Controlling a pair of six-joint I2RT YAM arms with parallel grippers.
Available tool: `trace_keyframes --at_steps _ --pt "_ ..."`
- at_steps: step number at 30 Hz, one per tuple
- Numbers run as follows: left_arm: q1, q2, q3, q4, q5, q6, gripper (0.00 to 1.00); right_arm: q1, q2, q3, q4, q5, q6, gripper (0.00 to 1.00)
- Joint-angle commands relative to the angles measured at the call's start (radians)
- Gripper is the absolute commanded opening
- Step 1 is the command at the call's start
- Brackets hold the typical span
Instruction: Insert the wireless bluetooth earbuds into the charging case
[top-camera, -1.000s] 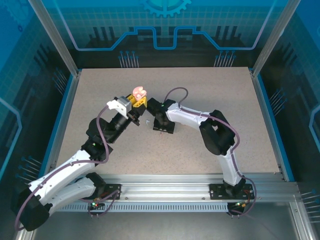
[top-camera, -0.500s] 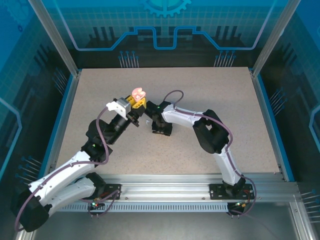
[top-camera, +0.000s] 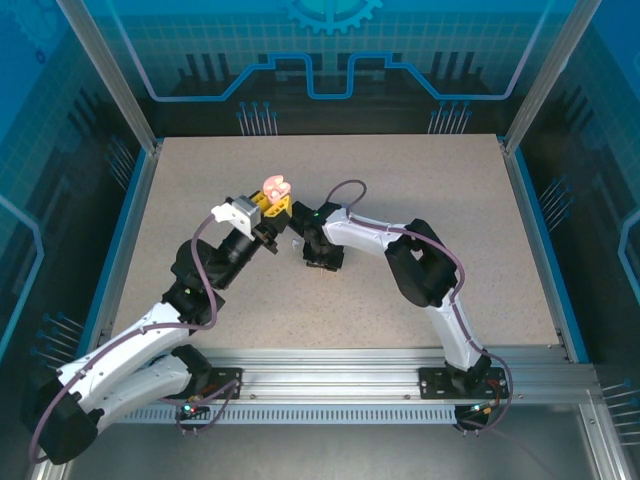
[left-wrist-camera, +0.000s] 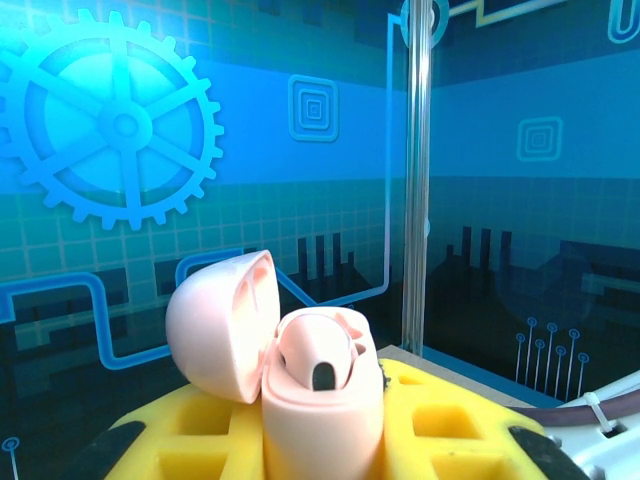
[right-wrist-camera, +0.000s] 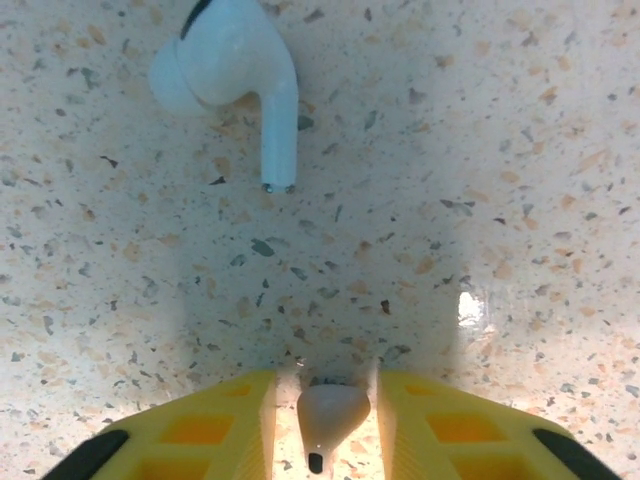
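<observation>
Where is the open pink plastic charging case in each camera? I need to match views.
Top external: the open pink plastic charging case is upper centre-left, gripped by the left claw.
Left wrist: bottom centre, lid tipped left.
Right wrist: looks down on the speckled tabletop; the right claw is closing on a pale pink earbud.
Shared landmark: the left claw's yellow fingers flank the case in top external and left wrist.

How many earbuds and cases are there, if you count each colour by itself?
Pink charging case: 1
White earbud: 1
Pale pink earbud: 1
Total: 3
</observation>
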Motion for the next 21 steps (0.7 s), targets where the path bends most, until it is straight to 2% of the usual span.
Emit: trace_keyframes --at_steps 1,5,11,21 --pt "0.006 -0.017 -0.008 0.035 -0.016 -0.013 0.00 -0.006 0.038 0.002 -0.027 0.015 0.001 0.26" --pt "0.007 -0.015 -0.007 0.031 -0.013 -0.019 0.00 -0.006 0.009 -0.030 0.003 0.012 -0.003 0.18" --pt "0.006 -0.013 -0.004 0.025 -0.008 -0.026 0.00 -0.001 -0.079 -0.098 0.067 0.046 -0.023 0.14" --pt "0.006 -0.016 0.008 0.010 0.019 -0.032 0.00 0.004 -0.412 -0.292 0.195 0.164 -0.104 0.14"
